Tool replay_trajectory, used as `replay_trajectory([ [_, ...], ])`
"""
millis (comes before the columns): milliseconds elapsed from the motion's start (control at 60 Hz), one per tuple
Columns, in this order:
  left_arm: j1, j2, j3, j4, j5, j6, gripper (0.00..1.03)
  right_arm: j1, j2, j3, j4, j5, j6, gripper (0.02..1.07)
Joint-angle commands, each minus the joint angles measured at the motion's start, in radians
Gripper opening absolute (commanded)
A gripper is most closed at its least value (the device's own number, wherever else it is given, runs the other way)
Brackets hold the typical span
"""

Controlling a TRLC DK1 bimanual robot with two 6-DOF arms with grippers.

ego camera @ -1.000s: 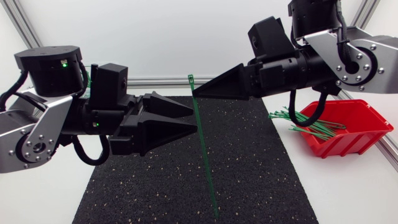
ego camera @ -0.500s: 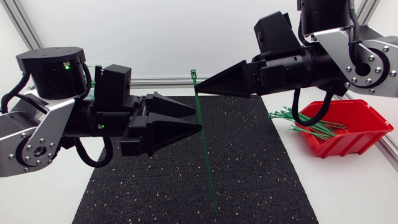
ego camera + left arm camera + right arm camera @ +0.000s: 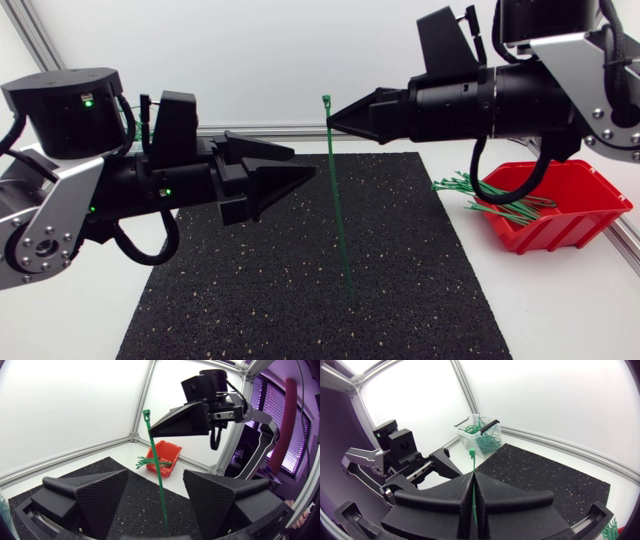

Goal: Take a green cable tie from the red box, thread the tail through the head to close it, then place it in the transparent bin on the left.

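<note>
Over the middle of the mat (black, rubbery, flecked with pale specks), one tie hangs nearly upright. It is a thin green plastic strap with a small square head at its upper end. Its tail slants slightly down toward the mat; cannot tell whether the tip touches.

Right gripper: the matte black wedge fingers are pressed together into one pointed tip, pinching the strap just below the head. In the right wrist view the strap runs up out of the seam between the two fingers, with the head just above.

Left gripper: fingers spread, with nothing held. The tips point at the strap's upper part and are just beside it in the head view. The left wrist view shows the strap ahead of the gap between the two broad wedges; contact cannot be told.

Box: red plastic with sloped walls, on the white tabletop just off the mat's right edge. A loose bundle of green ties juts out over its rim toward the mat.

Bin: clear, thin-walled plastic, at the mat's far corner behind the left arm. It holds a tangle of looped green ties.
</note>
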Motion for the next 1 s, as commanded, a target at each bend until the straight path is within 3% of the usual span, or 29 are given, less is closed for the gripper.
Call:
replay_trajectory([
  [0, -0.022, -0.015, -0.008, -0.007, -0.061, 0.004, 0.77, 0.057, -0.019, 0.014, -0.024, 0.088, -0.02, 0.08],
  [250, -0.105, -0.009, 0.001, -0.028, -0.301, 0.075, 0.77, 0.169, 0.003, 0.074, -0.053, 0.393, -0.032, 0.08],
  [417, -0.218, -0.006, -0.02, 0.007, -0.528, 0.152, 0.75, 0.236, 0.044, 0.13, -0.071, 0.59, -0.04, 0.08],
  [733, -0.34, 0.042, -0.043, 0.122, -0.769, 0.172, 0.74, 0.284, 0.081, 0.181, -0.07, 0.784, -0.007, 0.08],
  [983, -0.381, 0.147, -0.049, 0.274, -0.907, 0.195, 0.74, 0.302, 0.084, 0.184, -0.068, 0.803, 0.011, 0.08],
])
